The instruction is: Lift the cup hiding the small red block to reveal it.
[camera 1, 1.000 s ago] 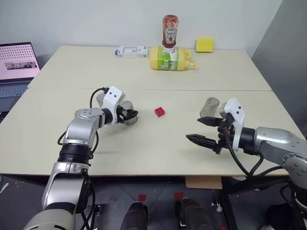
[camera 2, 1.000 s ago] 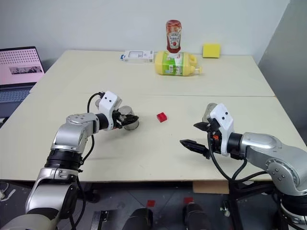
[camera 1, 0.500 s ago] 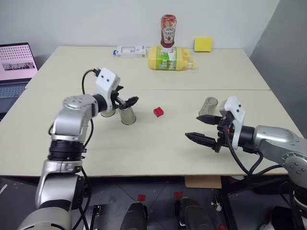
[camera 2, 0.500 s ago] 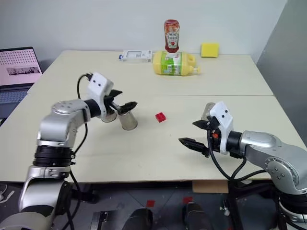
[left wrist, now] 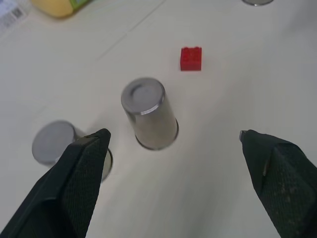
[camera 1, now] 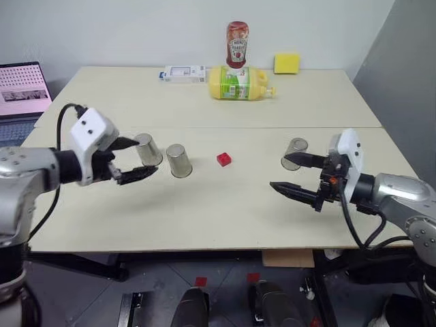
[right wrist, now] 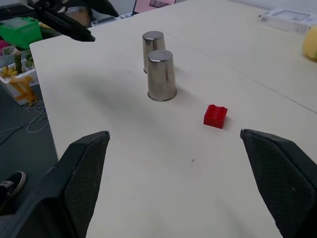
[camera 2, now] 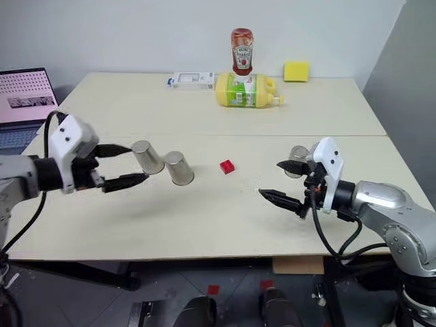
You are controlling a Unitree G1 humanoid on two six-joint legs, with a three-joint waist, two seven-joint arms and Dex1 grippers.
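- Red block (camera 1: 223, 159) lies uncovered on the bench (camera 1: 204, 204), between the two sets of jaws and apart from every cup.
- Nearest cup (camera 1: 179, 161), upside down, stands just beside the block on the left-jaw side, not touching it; it sits straight ahead of the left jaws, a little beyond their tips.
- Second upside-down cup (camera 1: 147, 150) stands close beside the first, just past the tip of the upper finger of the left jaws, with a gap between them.
- Third cup (camera 1: 294, 153) stands behind the upper finger of the right jaws, partly hidden by it; whether they touch I cannot tell.
- Left gripper (camera 1: 136, 158) hangs above the bench with its jaws spread wide and nothing between them.
- Right gripper (camera 1: 294, 174) hovers over the bench on the other side of the block, jaws wide apart and holding nothing, pointed toward the block and the two cups.
- Far beyond both sets of jaws, a yellow bottle (camera 1: 242, 82) lies on its side, a ketchup bottle (camera 1: 236, 45) stands behind it, with a yellow sponge (camera 1: 287, 63) and a small white box (camera 1: 184, 73) to either side.
- Laptop (camera 1: 23, 95) sits off the bench edge, out past the left arm.
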